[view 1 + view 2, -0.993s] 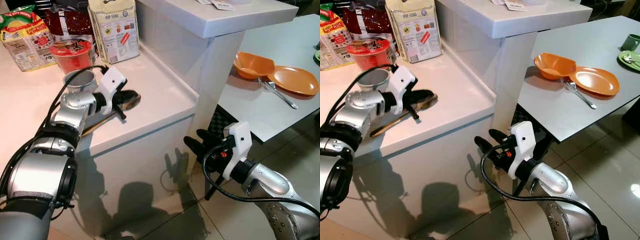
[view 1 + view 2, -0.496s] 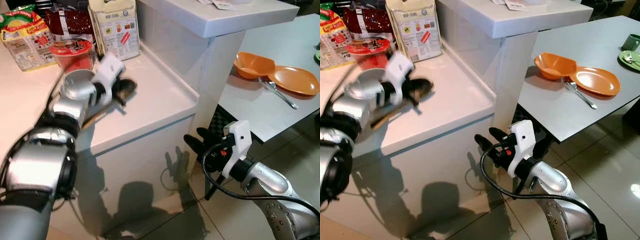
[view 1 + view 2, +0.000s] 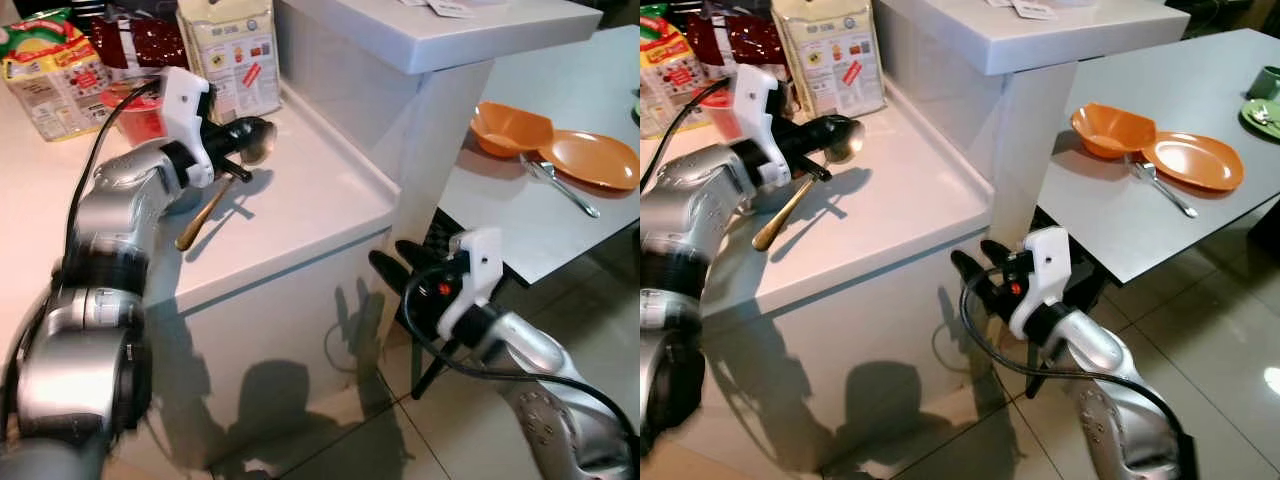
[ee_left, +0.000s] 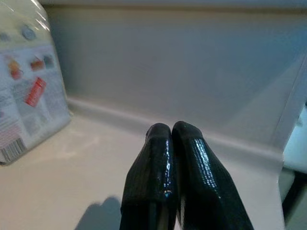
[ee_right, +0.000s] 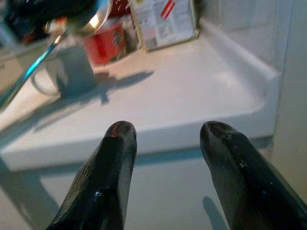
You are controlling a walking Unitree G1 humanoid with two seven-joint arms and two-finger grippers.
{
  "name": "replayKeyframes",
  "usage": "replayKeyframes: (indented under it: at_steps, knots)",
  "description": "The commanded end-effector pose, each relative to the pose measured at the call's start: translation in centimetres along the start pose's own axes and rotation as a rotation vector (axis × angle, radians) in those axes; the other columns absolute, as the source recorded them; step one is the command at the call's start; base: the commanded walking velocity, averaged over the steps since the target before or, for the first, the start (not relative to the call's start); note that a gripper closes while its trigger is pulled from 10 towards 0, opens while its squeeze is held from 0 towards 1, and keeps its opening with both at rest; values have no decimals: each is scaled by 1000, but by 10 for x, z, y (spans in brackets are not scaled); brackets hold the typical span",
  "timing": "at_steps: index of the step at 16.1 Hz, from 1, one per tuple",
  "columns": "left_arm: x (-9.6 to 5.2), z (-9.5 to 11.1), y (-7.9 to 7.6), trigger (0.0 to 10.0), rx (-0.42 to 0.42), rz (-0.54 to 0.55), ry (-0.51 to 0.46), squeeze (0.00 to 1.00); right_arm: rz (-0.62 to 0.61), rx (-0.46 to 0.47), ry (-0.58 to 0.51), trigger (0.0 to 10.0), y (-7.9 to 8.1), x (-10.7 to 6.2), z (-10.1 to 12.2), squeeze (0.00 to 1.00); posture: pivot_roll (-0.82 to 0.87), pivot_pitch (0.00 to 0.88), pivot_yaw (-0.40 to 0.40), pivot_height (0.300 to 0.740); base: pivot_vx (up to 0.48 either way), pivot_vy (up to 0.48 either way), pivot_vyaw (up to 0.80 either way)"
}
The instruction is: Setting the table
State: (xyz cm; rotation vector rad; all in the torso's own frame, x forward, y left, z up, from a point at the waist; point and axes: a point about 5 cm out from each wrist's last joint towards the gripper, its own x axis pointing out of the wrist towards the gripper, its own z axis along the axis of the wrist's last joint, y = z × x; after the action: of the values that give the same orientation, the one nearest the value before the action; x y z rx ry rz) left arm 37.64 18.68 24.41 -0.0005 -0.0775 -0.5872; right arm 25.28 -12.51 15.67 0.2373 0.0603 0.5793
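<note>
Left gripper (image 3: 243, 140) clamped on a spoon (image 3: 215, 192), upper left of frame.
Spoon lifted above the counter (image 3: 310, 190) — handle slanting down; right gripper (image 3: 392, 270) spread, holding nothing, low centre.

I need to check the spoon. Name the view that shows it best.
Right eye view: the whole spoon shows, shut in the left gripper above the counter. Left eye view matches it. Right wrist view catches bowl and handle, blurred.

bright overhead light, crisp shadows, dim wrist views.
</note>
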Motion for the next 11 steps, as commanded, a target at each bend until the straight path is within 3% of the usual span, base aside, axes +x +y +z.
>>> replayKeyframes:
  at_steps: [1, 2, 3, 5, 6, 7, 8, 10, 11]
  knots:
    - [-4, 8, -7, 0, -21, 41, -43, 0, -54, 20, -38, 10000, -6, 0, 6, 0, 30, 0, -6, 740, 0, 0, 0]
    - [-10, 5, -15, 1529, -55, 65, -56, 0, -74, 39, -50, 10000, -7, 1, 7, 0, 30, 0, -3, 740, 0, 0, 0]
    - [-15, 5, -28, 10000, -119, 91, -100, 0, -80, 53, -60, 10000, -6, 0, 8, 0, 27, 0, -2, 740, 0, 0, 0]
    - [-24, 0, -58, 10000, -134, 90, -104, 0, -85, 62, -73, 10000, -4, -2, 11, 0, 22, 0, -1, 740, 0, 0, 0]
    - [-26, -1, -64, 10000, -135, 85, -97, 0, -89, 66, -77, 10000, -5, -2, 12, 0, 28, 0, -5, 740, 0, 0, 0]
    - [-33, -5, -74, 10000, -76, 63, -87, 0, -87, 72, -85, 10000, -4, -3, 14, 0, 31, 0, -7, 740, 0, 0, 0]
    - [-39, -12, -80, 10000, 33, 62, -47, 0, -80, 56, -95, 10000, -4, -2, 17, 0, 30, 0, -11, 740, 0, 0, 0]
    - [-46, -26, -88, 10000, 107, 65, -6, 0, -97, 32, -110, 10000, -6, -1, 20, 0, 27, 0, -14, 740, 0, -163, 0]
    - [-47, -28, -90, 10000, 98, 79, -2, 0, -104, 25, -114, 10000, -6, -2, 21, 0, 25, 0, -17, 740, 0, -326, 0]
